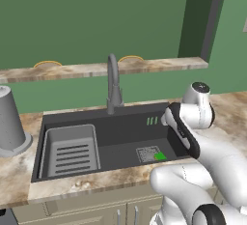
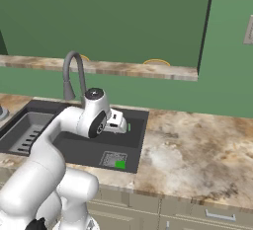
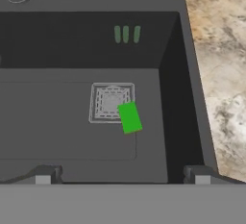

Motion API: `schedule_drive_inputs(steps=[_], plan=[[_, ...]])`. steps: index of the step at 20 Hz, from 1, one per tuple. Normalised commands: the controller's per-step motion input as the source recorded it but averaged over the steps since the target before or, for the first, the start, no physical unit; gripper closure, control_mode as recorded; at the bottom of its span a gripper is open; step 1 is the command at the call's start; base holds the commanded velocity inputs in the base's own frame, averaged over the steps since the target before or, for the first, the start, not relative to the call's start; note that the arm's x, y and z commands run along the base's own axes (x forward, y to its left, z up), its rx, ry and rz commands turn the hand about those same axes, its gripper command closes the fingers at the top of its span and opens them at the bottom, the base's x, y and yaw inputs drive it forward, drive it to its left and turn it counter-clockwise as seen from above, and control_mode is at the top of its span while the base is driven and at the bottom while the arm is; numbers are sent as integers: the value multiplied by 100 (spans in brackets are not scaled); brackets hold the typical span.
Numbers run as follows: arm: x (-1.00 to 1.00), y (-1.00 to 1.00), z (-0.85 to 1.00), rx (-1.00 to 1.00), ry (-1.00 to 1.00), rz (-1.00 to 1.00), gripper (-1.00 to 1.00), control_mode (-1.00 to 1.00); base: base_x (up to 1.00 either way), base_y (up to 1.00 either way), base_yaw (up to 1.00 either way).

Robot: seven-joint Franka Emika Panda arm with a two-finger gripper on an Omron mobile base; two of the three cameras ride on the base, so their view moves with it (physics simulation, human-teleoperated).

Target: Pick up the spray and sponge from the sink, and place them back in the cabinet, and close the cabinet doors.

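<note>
Sink: its right inner wall and front right corner are hidden behind the arm in the left base view; its left end is cut off by the frame in the right base view. Sponge: only the green top shows, side layer not discernible; in the left base view it is a small green patch beside the arm. Drain grate: near corner covered by the sponge. Gripper: only the two fingertips show, set wide apart. Grey cylinder: cropped at the left edge.
</note>
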Motion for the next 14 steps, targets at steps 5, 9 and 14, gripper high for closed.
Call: schedule_drive_inputs(steps=[5,9,14], plan=[[6,-4,-16,0,1,0,-100,-100,0,0,0],[5,-4,-19,0,1,0,-100,-100,0,0,0],[2,-4,-18,0,1,0,-100,-100,0,0,0]])
